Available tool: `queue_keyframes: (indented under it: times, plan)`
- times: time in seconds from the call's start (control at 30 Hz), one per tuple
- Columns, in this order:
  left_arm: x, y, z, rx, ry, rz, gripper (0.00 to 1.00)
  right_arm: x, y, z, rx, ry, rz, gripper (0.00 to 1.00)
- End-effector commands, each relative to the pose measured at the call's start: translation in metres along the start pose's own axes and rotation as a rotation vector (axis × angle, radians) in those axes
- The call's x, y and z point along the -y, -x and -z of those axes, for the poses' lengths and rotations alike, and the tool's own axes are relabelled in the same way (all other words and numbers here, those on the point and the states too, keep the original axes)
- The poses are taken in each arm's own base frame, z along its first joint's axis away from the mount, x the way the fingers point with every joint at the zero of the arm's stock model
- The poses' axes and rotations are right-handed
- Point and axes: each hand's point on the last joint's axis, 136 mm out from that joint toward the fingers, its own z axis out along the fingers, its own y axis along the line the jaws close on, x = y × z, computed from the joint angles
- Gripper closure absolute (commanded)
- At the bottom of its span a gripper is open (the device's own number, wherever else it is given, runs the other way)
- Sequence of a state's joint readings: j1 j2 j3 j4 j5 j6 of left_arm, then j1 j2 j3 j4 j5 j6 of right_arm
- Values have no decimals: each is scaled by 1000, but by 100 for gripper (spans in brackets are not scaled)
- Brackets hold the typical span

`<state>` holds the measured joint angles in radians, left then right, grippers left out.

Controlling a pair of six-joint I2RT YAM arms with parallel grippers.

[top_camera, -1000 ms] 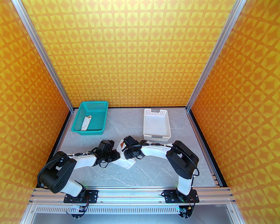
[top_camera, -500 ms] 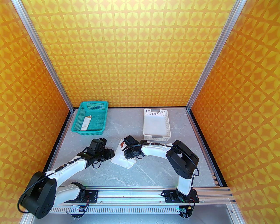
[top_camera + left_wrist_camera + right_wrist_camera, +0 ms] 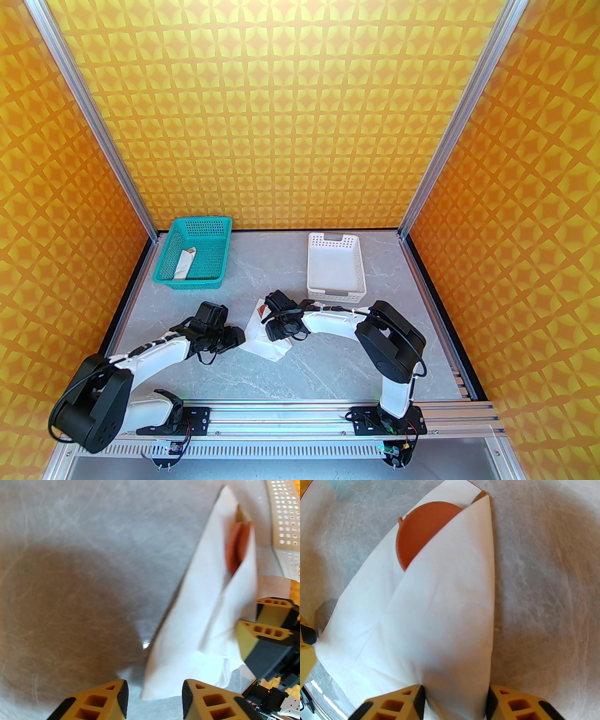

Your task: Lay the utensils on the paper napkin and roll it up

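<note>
The paper napkin (image 3: 259,345) lies folded over the utensils at the table's middle. In the right wrist view the napkin (image 3: 440,620) bulges between the pads of my right gripper (image 3: 454,700), which is shut on the fold. The reddish-brown spoon (image 3: 417,534) pokes out of the far end, with an orange tip (image 3: 481,493) beside it. The rest of the utensils is hidden inside. My left gripper (image 3: 154,699) is open, and the napkin's (image 3: 192,625) near corner lies loose just ahead of its fingertips. From above, the left gripper (image 3: 240,336) is at the napkin's left edge and the right gripper (image 3: 280,342) is over its right part.
A teal basket (image 3: 164,262) at the back left holds a slim white paper tube (image 3: 183,265). A white perforated basket (image 3: 360,267) stands at the back right, just behind the right arm. Orange patterned walls close in three sides.
My left gripper has opened and let go of the napkin, drawing back a little to the left while its elbow swung out. The right arm has not moved.
</note>
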<state>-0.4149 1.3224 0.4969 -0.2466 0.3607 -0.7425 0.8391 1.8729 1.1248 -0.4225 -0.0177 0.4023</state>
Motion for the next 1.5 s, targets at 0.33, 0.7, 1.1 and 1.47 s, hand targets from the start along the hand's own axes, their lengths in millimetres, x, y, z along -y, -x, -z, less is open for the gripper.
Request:
queue_keyframes:
  times: [0.33, 0.7, 1.1, 1.47]
  plan:
    - [20, 1, -5, -6, -106, -2, 83, 24, -55, -26, -195, -71, 3, 52]
    - [57, 15, 3, 1, -195, -35, 91, 23, -55, -25, -195, -66, 2, 52]
    - [84, 25, -13, -17, -225, -70, 93, 20, -54, -24, -193, -56, 4, 52]
    - [90, 30, -36, -45, -237, -77, 96, 18, -54, -25, -194, -51, 2, 52]
